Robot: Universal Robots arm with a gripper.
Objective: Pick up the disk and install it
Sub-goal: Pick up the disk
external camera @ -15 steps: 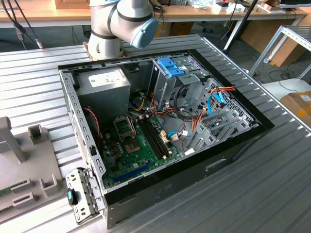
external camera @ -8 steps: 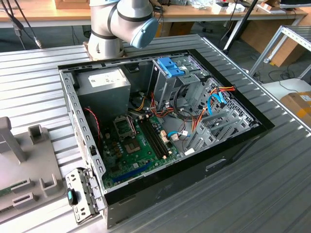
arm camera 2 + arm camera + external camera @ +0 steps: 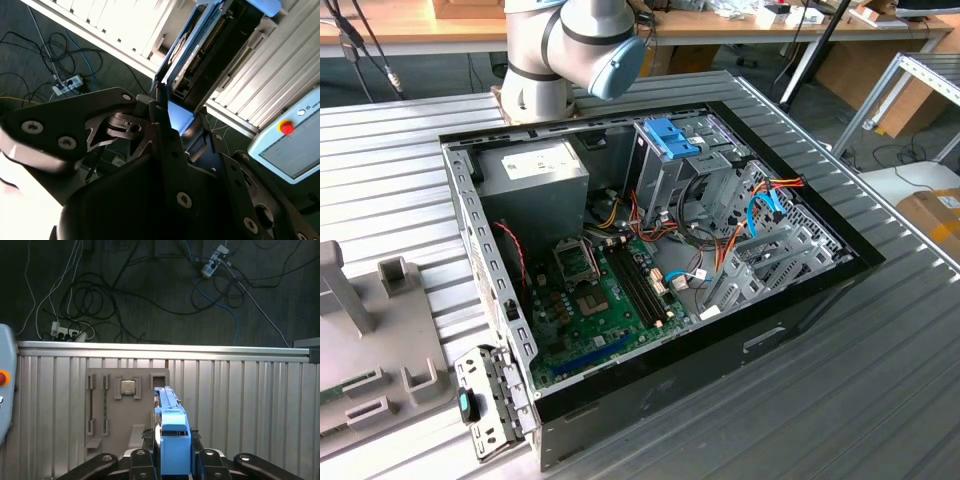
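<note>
The disk [image 3: 170, 412] stands edge-on in the first wrist view, its bright blue rail and end tab facing the camera. My gripper [image 3: 171, 439] is shut on it, one dark finger on each side. In the second wrist view the disk [image 3: 197, 50] shows its dark body and connector edge framed by blue rail, reaching out from my gripper [image 3: 180, 117]. The disk is held over the ribbed metal table, beside a grey fixture plate [image 3: 125, 410]. In the exterior view the arm [image 3: 570, 50] rises behind the open computer case [image 3: 800, 330].
Inside the case are a silver drive cage topped by a blue clip [image 3: 672, 135], a green motherboard [image 3: 610, 300] and loose cables. The fixture plate carries a chip [image 3: 128, 387] and a memory stick [image 3: 105, 400]. A pendant with a red button [image 3: 286, 128] lies nearby. Cables [image 3: 100, 300] cover the floor.
</note>
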